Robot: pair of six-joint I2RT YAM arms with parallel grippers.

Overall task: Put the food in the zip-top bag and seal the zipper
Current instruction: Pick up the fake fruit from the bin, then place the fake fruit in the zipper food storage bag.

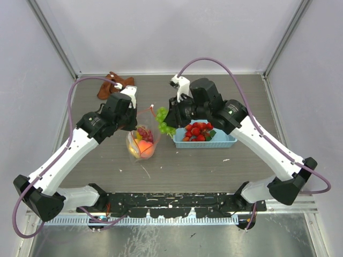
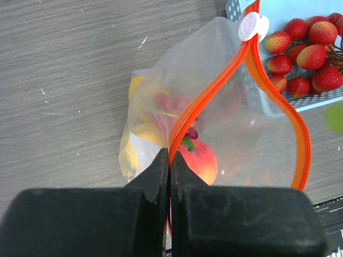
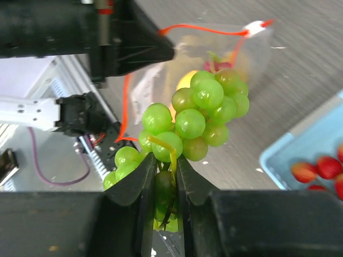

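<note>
The clear zip-top bag point(image 1: 141, 143) stands on the table with its orange zipper point(image 2: 214, 85) spread open; the white slider point(image 2: 247, 25) sits at its far end. Inside are a peach point(image 2: 199, 159), yellow pieces point(image 2: 140, 127) and purple grapes point(image 2: 190, 133). My left gripper point(image 2: 170, 160) is shut on the bag's zipper edge and holds the mouth up. My right gripper point(image 3: 165, 167) is shut on a green grape bunch point(image 3: 198, 115) and holds it in the air just right of the bag's mouth; the bunch also shows in the top view point(image 1: 164, 122). Red strawberries point(image 1: 198, 131) lie in the basket.
The light-blue perforated basket point(image 1: 222, 142) stands right of the bag, under my right arm. A brown cloth point(image 1: 113, 84) lies at the back left. The frame walls close the table at left, right and back.
</note>
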